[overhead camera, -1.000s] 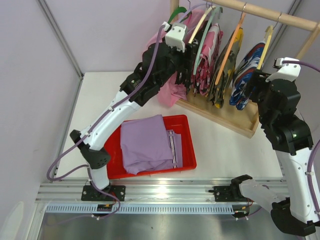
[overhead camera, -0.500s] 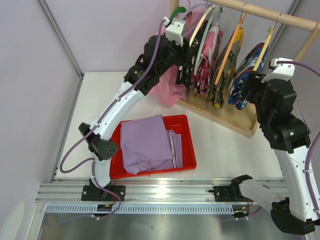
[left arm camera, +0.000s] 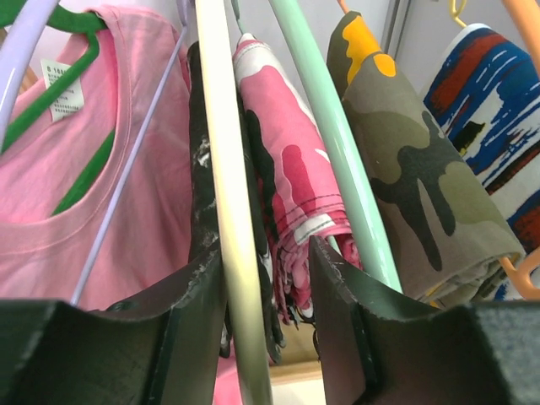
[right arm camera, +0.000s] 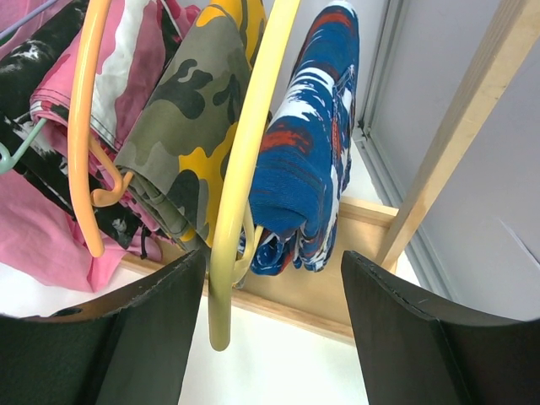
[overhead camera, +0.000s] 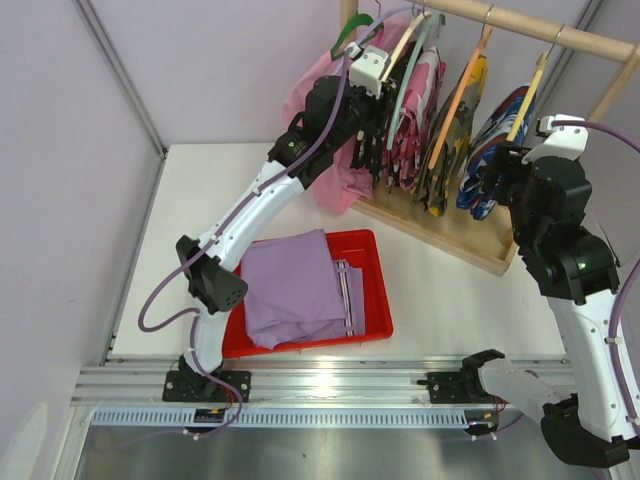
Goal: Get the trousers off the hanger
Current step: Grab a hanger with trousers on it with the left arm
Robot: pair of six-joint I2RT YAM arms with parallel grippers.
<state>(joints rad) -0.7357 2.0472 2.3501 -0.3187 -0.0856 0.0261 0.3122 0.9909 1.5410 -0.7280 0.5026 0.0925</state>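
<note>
Nearest the arm bases, a red plastic tray [overhead camera: 375, 300] holds the lavender trousers [overhead camera: 295, 290], a smooth plain cloth folded into a rough rectangle.

Farther back, a wooden rack [overhead camera: 450, 235] carries a row of curved hangers. The left gripper [left arm camera: 266, 261] is raised among them. Its jaws are partly open and straddle a cream hanger [left arm camera: 224, 169] and the black trousers [left arm camera: 201, 194] draped over it. The left finger is close against the hanger, and the right finger stands clear of it. The black cloth has white blotches.

To its left hangs a pink knit shirt [left arm camera: 126, 194] on a green hanger [left arm camera: 84, 175]. The shirt's white neck tag has print too small to read.

To its right come pink camouflage cloth [left arm camera: 287, 169] on a mint hanger [left arm camera: 337, 152], then olive and yellow camouflage cloth [left arm camera: 413, 186].

The right gripper [right arm camera: 272, 261] is wide open and holds nothing. A glossy yellow hanger [right arm camera: 249, 152] passes between its fingers without touching them. That hanger carries a blue, red and white garment [right arm camera: 304, 152].
</note>
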